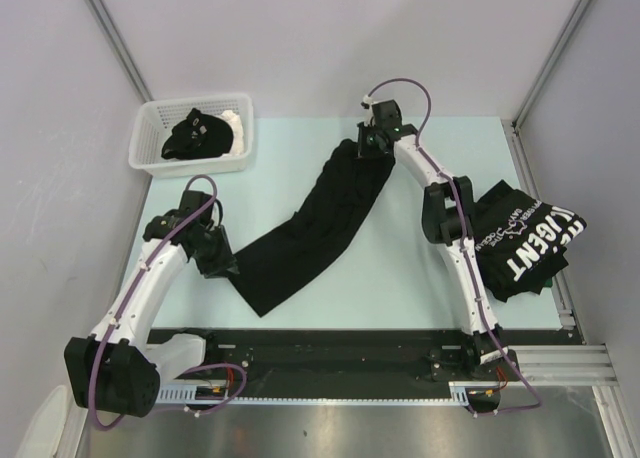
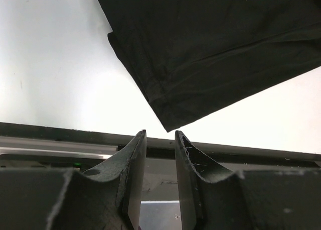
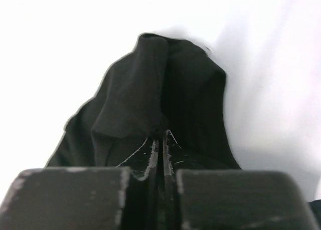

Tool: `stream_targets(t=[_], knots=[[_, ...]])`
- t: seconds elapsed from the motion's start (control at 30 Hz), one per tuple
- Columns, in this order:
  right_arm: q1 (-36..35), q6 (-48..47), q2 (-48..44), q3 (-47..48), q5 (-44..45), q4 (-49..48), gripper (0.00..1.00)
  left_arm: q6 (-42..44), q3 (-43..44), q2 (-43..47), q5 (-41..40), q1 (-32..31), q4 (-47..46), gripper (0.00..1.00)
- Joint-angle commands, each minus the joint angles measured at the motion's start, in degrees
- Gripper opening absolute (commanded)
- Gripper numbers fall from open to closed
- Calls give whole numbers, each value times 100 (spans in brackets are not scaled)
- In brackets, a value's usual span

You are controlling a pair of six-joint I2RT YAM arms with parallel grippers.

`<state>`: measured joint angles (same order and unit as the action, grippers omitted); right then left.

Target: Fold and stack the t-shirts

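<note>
A black t-shirt point(image 1: 320, 223) lies on the table as a long narrow strip, running diagonally from the far middle down to the near left. My right gripper point(image 1: 370, 143) holds its far end, jaws shut on a bunched fold of the cloth point(image 3: 150, 89), as the right wrist view point(image 3: 160, 134) shows. My left gripper point(image 1: 228, 266) sits at the strip's near left end. In the left wrist view it point(image 2: 160, 133) is open with nothing between the fingers, and the shirt's corner point(image 2: 170, 122) lies just beyond the tips. A folded t-shirt with big white lettering point(image 1: 525, 240) rests at the right.
A white slotted basket point(image 1: 150, 153) at the far left corner holds a crumpled black garment point(image 1: 195, 133). A black rail point(image 1: 350, 343) runs along the table's near edge. Grey walls close in on the left, back and right.
</note>
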<state>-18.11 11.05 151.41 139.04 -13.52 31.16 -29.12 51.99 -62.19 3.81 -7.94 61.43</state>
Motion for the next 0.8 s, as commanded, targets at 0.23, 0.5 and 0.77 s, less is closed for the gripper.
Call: stream_targets(t=[0.23,0.5,0.77], knots=[[369,20,-86,150,578,-251,10,-76,66,93,67,-58,1,35],[633,-94,142,141,675,-145,10,12,163,-38,49,-58,27,35],[659,-6,318,158,499,-277,23,-14,171,-100,102,-58,-8,35]])
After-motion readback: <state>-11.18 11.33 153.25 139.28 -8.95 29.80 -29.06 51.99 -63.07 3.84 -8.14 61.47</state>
